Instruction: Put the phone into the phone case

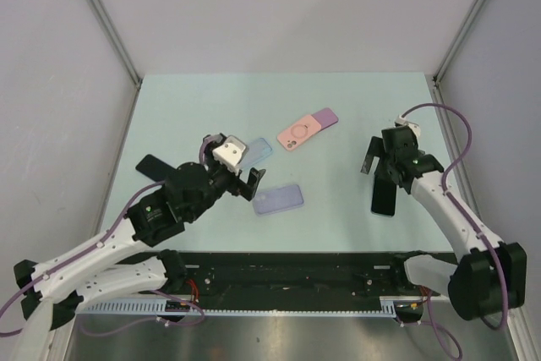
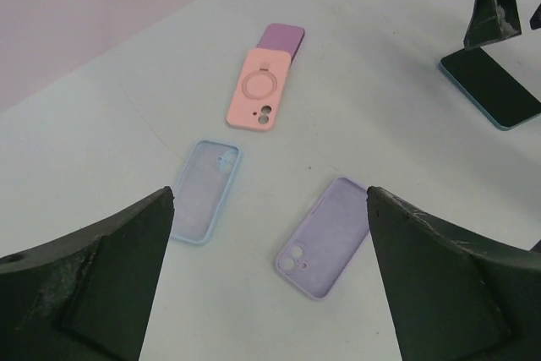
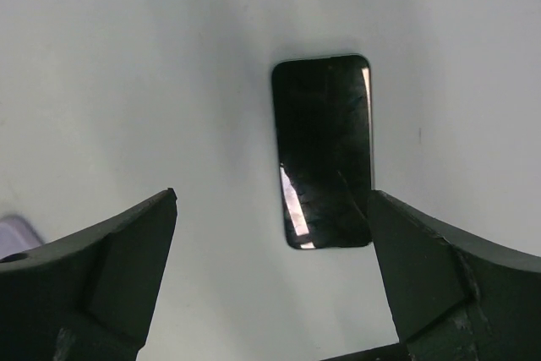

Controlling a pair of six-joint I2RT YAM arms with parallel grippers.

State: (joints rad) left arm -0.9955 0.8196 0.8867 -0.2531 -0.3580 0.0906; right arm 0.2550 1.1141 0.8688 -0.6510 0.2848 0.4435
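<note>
On the right side of the tabletop [image 1: 186, 107], near the right arm: one phone [image 1: 383, 198], flat, dark screen up, not inside any case. Right wrist view shows it alone on bare surface, long side running near-to-far.

Right claw [image 1: 378, 171] hangs just over the phone's far end. Its jaws are spread wide with nothing gripped, and the phone is seen between the two fingers from above.

Left claw [image 1: 234, 162] is left of centre, raised off the tabletop, jaws also spread wide and holding nothing.

Cases: three clear ones, plus a fourth piece.
- One light blue case [image 1: 256, 152], left of centre, partly hidden under the left claw in the top view. Hollow side up in the left wrist view.
- One lilac case [image 1: 279, 199], near of the blue one and apart from it, flat.
- One pink case [image 1: 299, 134], far centre, ring on its back facing up.
- One mauve piece [image 1: 325, 116], partly under the pink case's far right end and touching it. Case or not, cannot tell.

The phone is well apart from all of the cases.
</note>
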